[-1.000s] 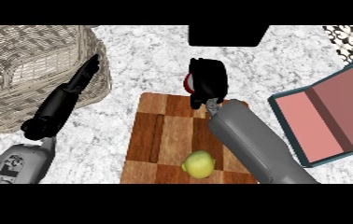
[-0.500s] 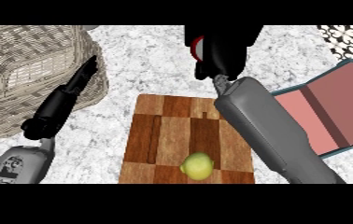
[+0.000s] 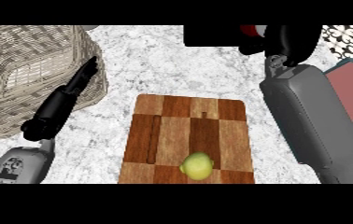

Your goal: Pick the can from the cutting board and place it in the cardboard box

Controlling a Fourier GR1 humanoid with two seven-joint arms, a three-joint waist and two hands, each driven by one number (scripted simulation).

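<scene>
One head view, looking steeply down, close over counter [image 3: 158,64] and cutting board [image 3: 207,120]

Marble counter [image 3: 158,64]: cutting board [image 3: 172,125] ctr, wicker basket [image 3: 34,64] L, box [image 3: 341,78] R edge.

Bare counter [image 3: 172,59] is lying open between the wicker basket [image 3: 34,69] and the cutting board [image 3: 186,125], though the left robot hand [image 3: 72,87] is stretching along the basket's side. A green fruit [image 3: 197,166] is occupying the board's near end. The right forearm [image 3: 303,120] is blocking the view of most of the box [image 3: 342,78].
</scene>
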